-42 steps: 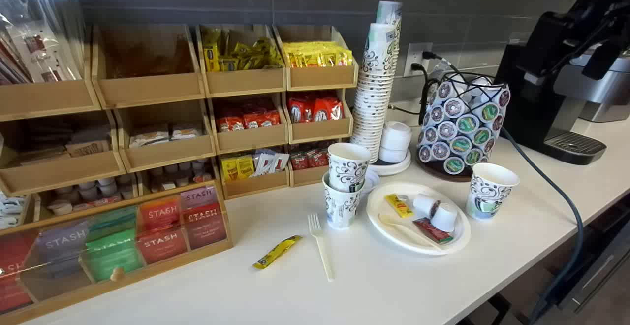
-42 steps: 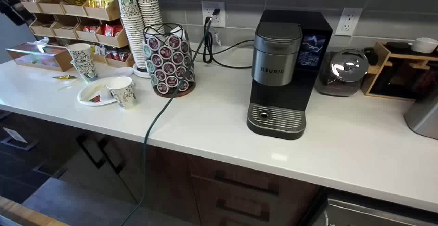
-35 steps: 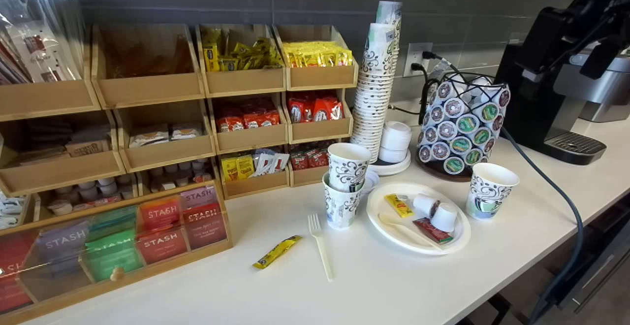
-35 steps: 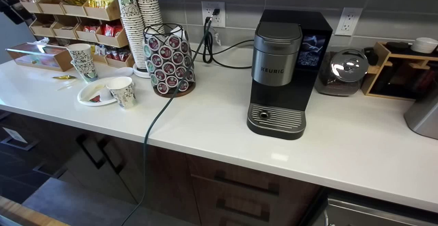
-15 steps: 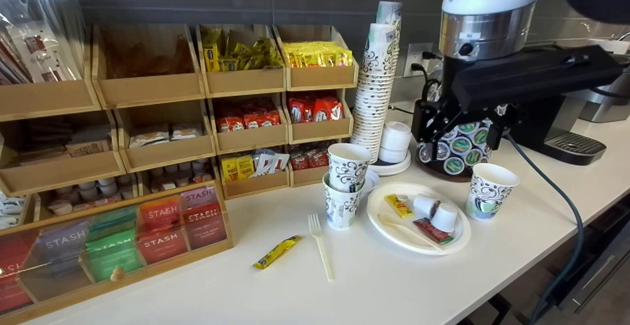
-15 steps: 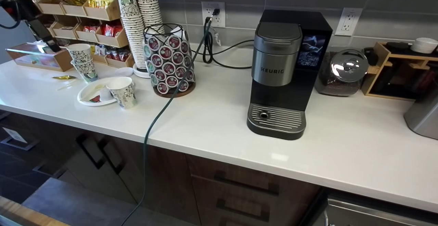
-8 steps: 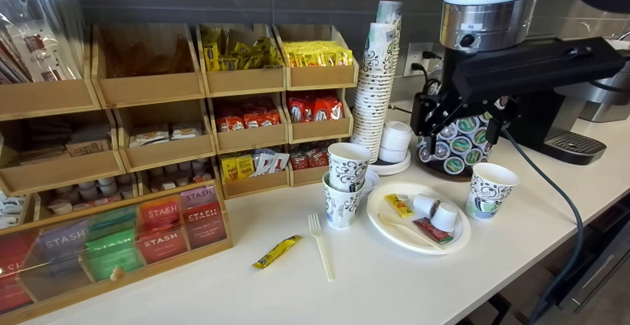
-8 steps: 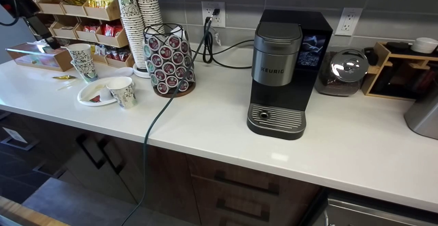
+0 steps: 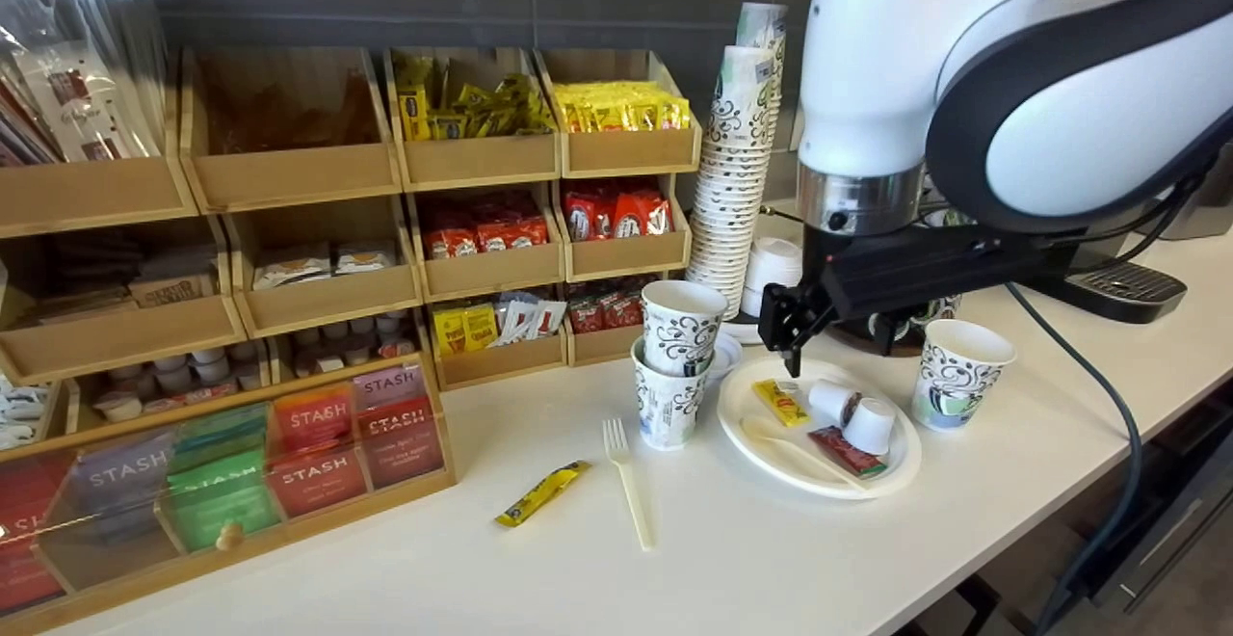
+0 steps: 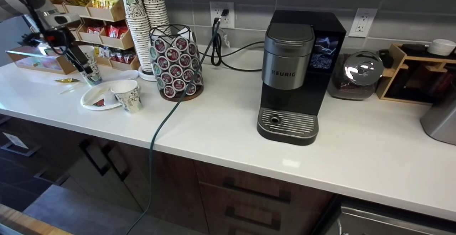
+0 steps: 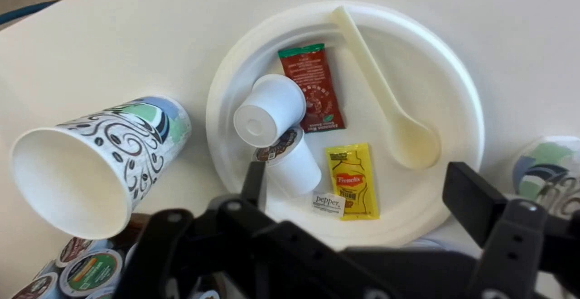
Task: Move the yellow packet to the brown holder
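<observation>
The yellow packet (image 9: 781,403) lies flat on the white plate (image 9: 905,467). In the wrist view the yellow packet (image 11: 353,179) has a red label, and a small pepper packet (image 11: 328,204) overlaps its lower left edge. My gripper (image 11: 362,188) is open and empty above the plate, its fingers on either side of the yellow packet, well apart from it. In an exterior view the gripper (image 9: 838,352) hangs over the plate's back edge. The brown holder (image 9: 486,156), a tiered wooden rack of slanted bins, stands against the wall; it also shows in an exterior view (image 10: 76,10).
Two white pods (image 11: 294,167), a red packet (image 11: 315,90) and a spoon (image 11: 380,86) share the plate. Stacked cups (image 9: 671,395), a single cup (image 9: 958,376) and a pod carousel (image 10: 177,66) stand around it. A yellow-green packet (image 9: 541,493) and fork (image 9: 628,487) lie on the counter.
The arm has come into view and moved down from in front of the pod carousel to above the plate. The gripper stays open. The packets, plate and cups have not moved.
</observation>
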Tool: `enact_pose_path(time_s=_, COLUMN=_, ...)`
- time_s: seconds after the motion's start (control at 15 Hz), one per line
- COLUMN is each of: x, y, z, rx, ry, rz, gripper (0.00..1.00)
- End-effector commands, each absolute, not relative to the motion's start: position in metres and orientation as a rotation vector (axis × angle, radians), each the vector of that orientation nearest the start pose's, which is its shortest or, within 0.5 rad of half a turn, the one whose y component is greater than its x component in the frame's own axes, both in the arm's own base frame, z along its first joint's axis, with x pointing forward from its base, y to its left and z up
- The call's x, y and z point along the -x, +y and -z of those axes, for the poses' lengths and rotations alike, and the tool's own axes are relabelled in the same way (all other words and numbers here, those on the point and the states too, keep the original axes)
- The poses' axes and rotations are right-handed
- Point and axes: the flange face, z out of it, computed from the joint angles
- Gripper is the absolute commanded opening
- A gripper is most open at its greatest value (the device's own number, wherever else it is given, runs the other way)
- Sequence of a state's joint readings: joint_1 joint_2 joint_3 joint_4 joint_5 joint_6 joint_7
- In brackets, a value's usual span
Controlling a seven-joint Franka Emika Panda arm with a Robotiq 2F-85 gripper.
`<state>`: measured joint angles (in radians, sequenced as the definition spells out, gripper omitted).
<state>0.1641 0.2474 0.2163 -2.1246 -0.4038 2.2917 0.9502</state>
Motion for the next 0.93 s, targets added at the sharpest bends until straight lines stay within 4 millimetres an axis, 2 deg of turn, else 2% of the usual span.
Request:
enact_pose_path(time_s=0.0, x=-0.559, y=0.195, z=-0.244, rx=3.373, ry=0.468, rz=0.089, gripper=1.0)
enact_pose_path(time_s=0.07, x=-0.543, y=0.191, z=-0.263, rx=3.353, ry=0.497, rz=0.114, gripper=1.0)
enact_pose_path(time_s=0.2, x=-0.554, y=0.189, z=-0.245, rx=3.362, ry=0.495, rz=0.083, gripper=1.0)
enact_pose_path(time_s=0.4, x=-0.561, y=0.192, z=-0.24, rx=3.359, ry=0.511, rz=0.089, gripper=1.0)
enact_pose_path(time_s=0.6, x=-0.573, y=0.186, z=-0.229, rx=3.381, ry=0.496, rz=0.095, gripper=1.0)
enact_pose_path(time_s=0.67, x=-0.575, y=0.184, z=-0.227, rx=3.374, ry=0.489, rz=0.084, gripper=0.88)
enact_pose_path(time_s=0.73, x=-0.577, y=0.183, z=-0.226, rx=3.366, ry=0.473, rz=0.077, gripper=0.83)
enact_pose_path(time_s=0.8, x=-0.578, y=0.186, z=-0.226, rx=3.359, ry=0.442, rz=0.078, gripper=0.69)
enact_pose_path(time_s=0.87, x=-0.578, y=0.189, z=-0.226, rx=3.354, ry=0.411, rz=0.084, gripper=0.67)
